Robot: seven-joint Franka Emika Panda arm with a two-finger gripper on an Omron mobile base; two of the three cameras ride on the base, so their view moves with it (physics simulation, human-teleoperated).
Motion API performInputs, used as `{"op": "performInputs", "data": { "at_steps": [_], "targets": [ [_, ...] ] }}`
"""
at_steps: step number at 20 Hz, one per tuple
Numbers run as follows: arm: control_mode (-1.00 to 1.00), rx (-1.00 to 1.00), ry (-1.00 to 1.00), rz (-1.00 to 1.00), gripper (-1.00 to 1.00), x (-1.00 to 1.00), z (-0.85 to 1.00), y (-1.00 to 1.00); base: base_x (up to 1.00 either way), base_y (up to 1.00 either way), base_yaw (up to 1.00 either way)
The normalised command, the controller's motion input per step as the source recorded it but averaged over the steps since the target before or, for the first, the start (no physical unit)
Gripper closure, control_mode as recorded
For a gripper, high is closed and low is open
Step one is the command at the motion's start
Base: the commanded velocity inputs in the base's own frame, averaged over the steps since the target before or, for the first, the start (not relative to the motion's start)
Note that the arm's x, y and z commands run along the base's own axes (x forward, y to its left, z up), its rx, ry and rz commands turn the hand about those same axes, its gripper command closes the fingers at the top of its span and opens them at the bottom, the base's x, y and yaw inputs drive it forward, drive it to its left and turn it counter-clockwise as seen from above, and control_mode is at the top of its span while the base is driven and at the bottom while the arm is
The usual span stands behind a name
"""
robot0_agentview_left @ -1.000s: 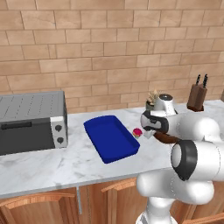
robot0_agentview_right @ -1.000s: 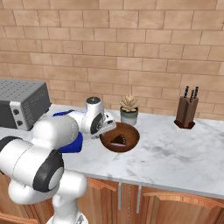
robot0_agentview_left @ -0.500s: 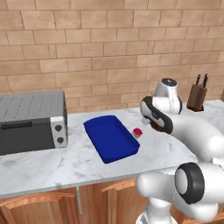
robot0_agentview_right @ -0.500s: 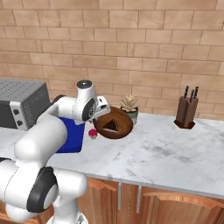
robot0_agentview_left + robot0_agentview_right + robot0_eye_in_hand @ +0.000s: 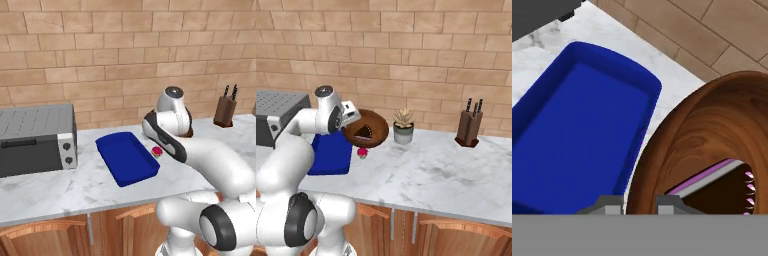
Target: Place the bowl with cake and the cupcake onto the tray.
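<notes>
Deep-blue tray (image 5: 126, 159), brown bowl (image 5: 367, 128), pink-red cupcake (image 5: 157, 151)

The cupcake (image 5: 157, 151) sits on the counter (image 5: 60, 187) just right of the tray (image 5: 126, 158), toaster oven (image 5: 36, 138) left.

Bowl (image 5: 366, 128): round, brown, wooden-looking, dark cake wedge inside; raised off counter and tilted, open side facing right base camera, just right of tray. Tray (image 5: 127, 157): deep blue, rectangular, shallow with raised rim, flat on marble counter, nothing in it. Cupcake (image 5: 157, 151): tiny, pink-red top, on counter just right of tray, below bowl.
</notes>
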Motion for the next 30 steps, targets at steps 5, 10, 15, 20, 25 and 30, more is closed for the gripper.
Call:
{"op": "performInputs", "data": {
  "at_steps": [5, 10, 15, 20, 25, 30],
  "targets": [
    [-1.00, -0.02, -0.07, 0.03, 1.00, 0.06, -0.12, 0.98, 0.00, 0.00, 0.00],
    [-1.00, -0.03, -0.04, 0.01, 1.00, 0.41, 0.00, 0.78, 0.00, 0.00, 0.00],
    [-1.00, -0.08, 0.03, 0.00, 1.00, 0.64, -0.08, 0.48, 0.00, 0.00, 0.00],
    [-1.00, -0.13, 0.10, 0.00, 1.00, 0.51, -0.20, 0.39, 0.00, 0.00, 0.00],
    [-1.00, -0.19, 0.11, 0.00, 1.00, 0.29, -0.26, 0.35, 0.00, 0.00, 0.00],
    [-1.00, -0.04, 0.01, 0.00, 1.00, 0.01, -0.02, 0.06, 0.00, 0.00, 0.00]
  ]
}}
